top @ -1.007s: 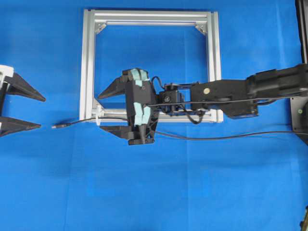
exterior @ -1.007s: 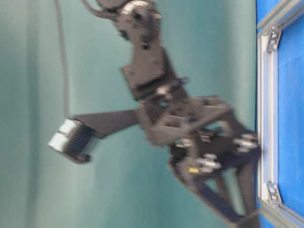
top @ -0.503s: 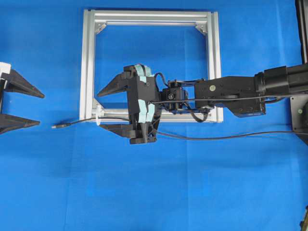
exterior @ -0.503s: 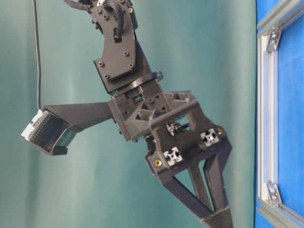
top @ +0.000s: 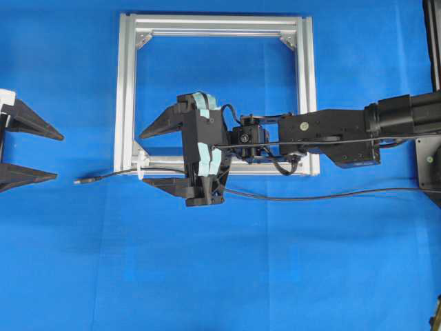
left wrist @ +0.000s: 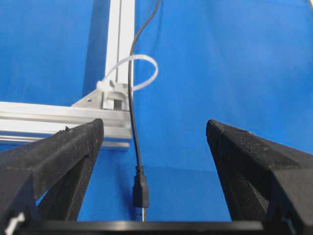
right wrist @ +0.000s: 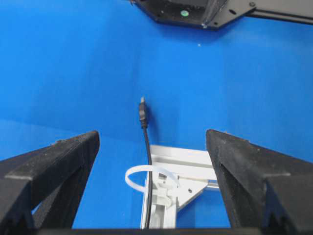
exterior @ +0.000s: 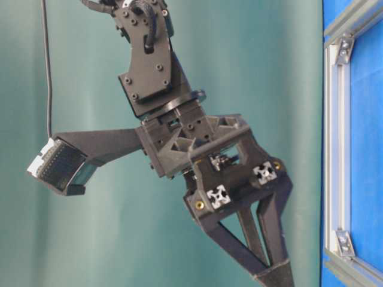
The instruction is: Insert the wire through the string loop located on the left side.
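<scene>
The wire point(top: 165, 169) runs left along the frame's bottom bar and through the white string loop point(top: 142, 168) at the bottom-left corner. Its plug point(top: 84, 181) lies on the cloth left of the loop. My right gripper point(top: 142, 160) hovers over that corner, open, fingers either side of the loop and wire, holding nothing. My left gripper point(top: 60, 158) stands open at the left edge, apart from the plug. The left wrist view shows the plug point(left wrist: 140, 190) between the open left gripper point(left wrist: 154, 128) fingers and the loop point(left wrist: 143, 71) beyond. The right wrist view shows loop point(right wrist: 146, 175), plug point(right wrist: 143, 115) and right gripper point(right wrist: 152, 137).
The square silver aluminium frame point(top: 217, 26) lies on the blue cloth with triangular brackets in its corners. The wire's tail point(top: 324, 197) trails right under the right arm point(top: 337, 134). A black base point(top: 428, 165) sits at the right edge. The frame's bar point(exterior: 336, 149) also shows at table level.
The right wrist rolled and its arm straightened during the first half second, then held still. The left gripper shifted slightly. The wire stayed through the loop.
</scene>
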{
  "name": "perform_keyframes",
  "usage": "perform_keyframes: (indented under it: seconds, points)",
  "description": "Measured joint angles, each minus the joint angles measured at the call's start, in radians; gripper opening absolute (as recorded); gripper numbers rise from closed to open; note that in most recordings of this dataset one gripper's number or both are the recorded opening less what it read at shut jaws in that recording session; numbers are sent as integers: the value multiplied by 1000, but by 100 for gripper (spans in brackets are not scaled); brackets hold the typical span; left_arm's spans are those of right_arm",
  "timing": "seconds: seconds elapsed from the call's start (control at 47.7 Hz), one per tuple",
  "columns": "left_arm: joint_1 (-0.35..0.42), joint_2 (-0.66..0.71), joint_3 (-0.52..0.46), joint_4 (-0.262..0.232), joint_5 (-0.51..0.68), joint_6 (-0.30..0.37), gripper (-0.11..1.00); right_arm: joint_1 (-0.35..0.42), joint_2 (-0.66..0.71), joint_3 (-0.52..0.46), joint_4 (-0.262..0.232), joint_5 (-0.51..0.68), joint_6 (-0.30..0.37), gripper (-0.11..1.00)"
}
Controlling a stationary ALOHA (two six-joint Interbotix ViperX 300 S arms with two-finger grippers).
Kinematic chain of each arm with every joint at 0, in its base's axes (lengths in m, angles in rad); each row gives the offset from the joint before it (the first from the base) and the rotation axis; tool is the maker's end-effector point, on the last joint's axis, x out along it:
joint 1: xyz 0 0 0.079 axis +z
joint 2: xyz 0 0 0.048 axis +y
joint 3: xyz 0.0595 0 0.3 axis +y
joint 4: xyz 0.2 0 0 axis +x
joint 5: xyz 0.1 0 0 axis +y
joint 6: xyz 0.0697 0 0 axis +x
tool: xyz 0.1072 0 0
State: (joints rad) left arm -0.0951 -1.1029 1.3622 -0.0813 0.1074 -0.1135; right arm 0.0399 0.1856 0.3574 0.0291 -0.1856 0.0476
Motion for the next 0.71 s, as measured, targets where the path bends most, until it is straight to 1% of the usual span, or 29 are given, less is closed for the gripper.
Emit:
perform_keyframes:
  seconds: [0.441, 0.713]
  points:
    - [0, 0, -2, 0, -2, 0, 80, 0, 2, -2, 0, 0, 0, 93]
    - [0, -3, 0, 0, 21, 0, 80, 0, 2, 0, 0, 0, 0, 93]
